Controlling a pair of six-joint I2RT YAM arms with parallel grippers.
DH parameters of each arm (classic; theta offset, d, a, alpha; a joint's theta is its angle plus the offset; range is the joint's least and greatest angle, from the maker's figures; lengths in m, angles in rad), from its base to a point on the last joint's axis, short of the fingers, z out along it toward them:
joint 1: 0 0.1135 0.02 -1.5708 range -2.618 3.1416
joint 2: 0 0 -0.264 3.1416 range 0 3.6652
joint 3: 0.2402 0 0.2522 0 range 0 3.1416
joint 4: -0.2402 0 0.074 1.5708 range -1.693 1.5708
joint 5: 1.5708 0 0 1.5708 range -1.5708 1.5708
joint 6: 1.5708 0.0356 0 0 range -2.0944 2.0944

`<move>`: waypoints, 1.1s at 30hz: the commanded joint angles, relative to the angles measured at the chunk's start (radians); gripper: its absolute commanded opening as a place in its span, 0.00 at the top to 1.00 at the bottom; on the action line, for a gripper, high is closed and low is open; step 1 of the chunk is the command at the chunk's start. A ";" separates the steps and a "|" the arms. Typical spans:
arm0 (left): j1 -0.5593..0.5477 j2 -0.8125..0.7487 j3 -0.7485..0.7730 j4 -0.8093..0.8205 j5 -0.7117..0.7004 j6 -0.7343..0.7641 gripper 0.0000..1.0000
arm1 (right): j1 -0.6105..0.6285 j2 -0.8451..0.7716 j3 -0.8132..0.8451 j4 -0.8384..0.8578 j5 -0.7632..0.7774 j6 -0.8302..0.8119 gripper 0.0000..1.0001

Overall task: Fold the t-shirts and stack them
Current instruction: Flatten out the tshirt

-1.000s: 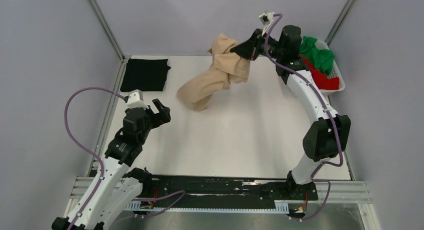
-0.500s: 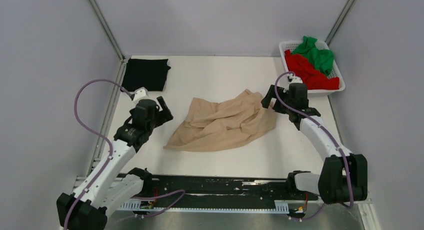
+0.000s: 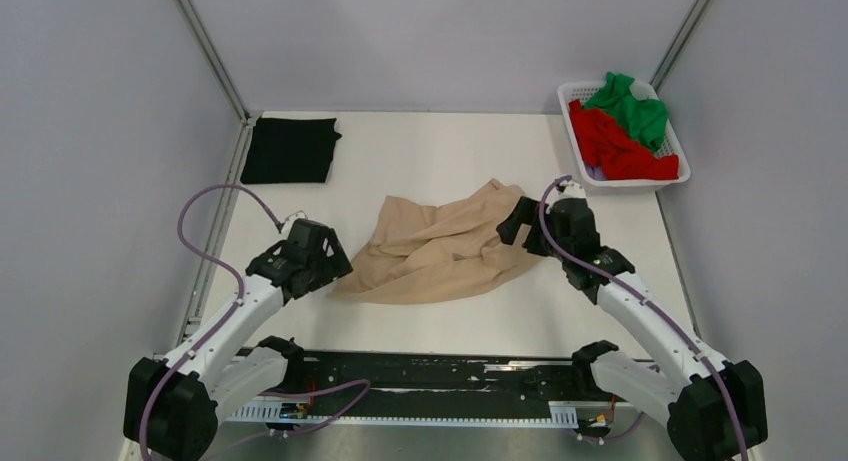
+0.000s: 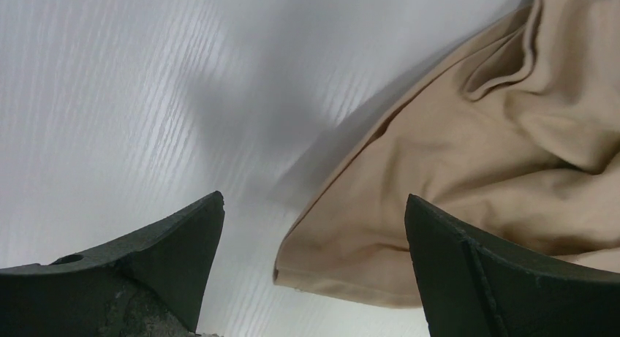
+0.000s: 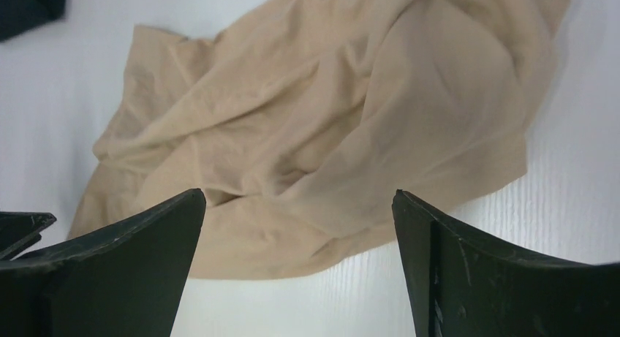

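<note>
The beige t-shirt (image 3: 440,249) lies crumpled and partly spread on the white table. My left gripper (image 3: 335,265) hangs open just off the shirt's near-left corner. In the left wrist view that corner (image 4: 314,267) lies between the open fingers (image 4: 175,256), untouched. My right gripper (image 3: 512,227) stands open at the shirt's right edge. In the right wrist view the beige t-shirt (image 5: 329,118) spreads ahead of the gripper (image 5: 298,193), with nothing held. A folded black t-shirt (image 3: 290,149) lies at the back left. The red t-shirt (image 3: 615,153) and green t-shirt (image 3: 636,111) sit in the basket.
The white slatted basket (image 3: 640,184) stands at the back right corner of the table (image 3: 450,321). Metal frame posts rise at the back corners. A black rail with the arm bases runs along the near edge.
The right gripper opened and let go of the beige t-shirt, which dropped from the air onto the table. Both arms came down towards the shirt's edges.
</note>
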State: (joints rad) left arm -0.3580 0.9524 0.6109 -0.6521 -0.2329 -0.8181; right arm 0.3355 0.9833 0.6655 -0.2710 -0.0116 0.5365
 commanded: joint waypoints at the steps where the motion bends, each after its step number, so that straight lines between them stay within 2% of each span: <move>1: 0.002 -0.018 -0.051 0.024 0.029 -0.065 0.00 | 0.129 -0.033 -0.066 -0.033 0.166 0.077 0.00; 6: 0.002 -0.002 -0.091 0.084 0.015 -0.160 0.06 | 0.304 -0.046 -0.132 0.013 0.301 0.051 0.00; 10: 0.002 -0.029 -0.129 0.090 0.092 -0.221 0.15 | 0.353 -0.046 -0.163 0.002 0.388 0.105 0.00; 15: 0.002 -0.144 -0.198 0.057 0.213 -0.307 0.20 | 0.405 -0.040 -0.171 -0.006 0.481 0.136 0.00; 18: 0.002 -0.200 -0.244 0.059 0.241 -0.343 0.24 | 0.439 -0.035 -0.163 -0.010 0.544 0.138 0.00; 20: 0.002 -0.225 -0.266 0.082 0.257 -0.357 0.30 | 0.463 -0.024 -0.161 -0.010 0.578 0.136 0.00; 22: 0.002 -0.232 -0.285 0.125 0.279 -0.363 0.42 | 0.485 -0.001 -0.156 -0.010 0.602 0.136 0.00; 23: 0.002 -0.230 -0.293 0.158 0.289 -0.365 0.55 | 0.496 0.019 -0.151 -0.011 0.610 0.134 0.02; 24: 0.002 -0.225 -0.294 0.169 0.291 -0.367 0.62 | 0.505 0.038 -0.144 -0.010 0.618 0.133 0.03; 25: 0.002 -0.216 -0.290 0.186 0.292 -0.366 0.78 | 0.514 0.064 -0.134 -0.011 0.623 0.132 0.05; 27: 0.002 -0.204 -0.272 0.187 0.287 -0.358 0.98 | 0.538 0.118 -0.101 -0.010 0.637 0.131 0.10; 33: 0.002 -0.202 -0.226 0.163 0.248 -0.304 1.00 | 0.606 0.311 0.008 -0.012 0.697 0.153 0.19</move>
State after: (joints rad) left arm -0.3580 0.7559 0.3305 -0.5129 0.0433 -1.1507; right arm 0.9108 1.2137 0.5781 -0.3016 0.6067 0.6571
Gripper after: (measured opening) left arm 0.018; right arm 0.827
